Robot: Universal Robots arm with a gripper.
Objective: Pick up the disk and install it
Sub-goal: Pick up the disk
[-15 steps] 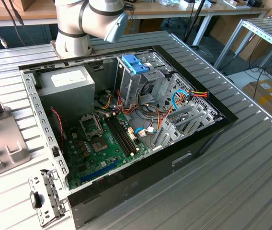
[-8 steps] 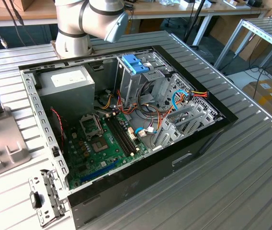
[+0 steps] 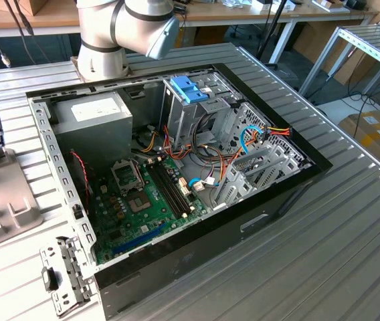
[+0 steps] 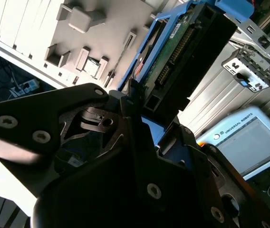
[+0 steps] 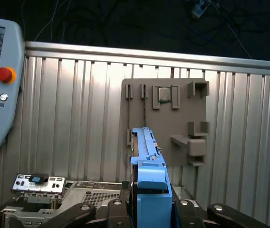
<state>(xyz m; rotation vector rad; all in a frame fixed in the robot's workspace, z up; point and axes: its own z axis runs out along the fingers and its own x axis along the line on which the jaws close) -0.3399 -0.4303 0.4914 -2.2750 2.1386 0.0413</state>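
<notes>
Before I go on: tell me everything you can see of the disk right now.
The disk is a thin, flat drive framed by light-blue plastic rails. The second wrist view shows its dark underside, with a circuit board and a row of connector pins. The first wrist view shows it edge-on, a blue tab at the near end. It is clamped in the tool, held clear of the ribbed metal table, with the grey fixture plate beyond it.
</notes>
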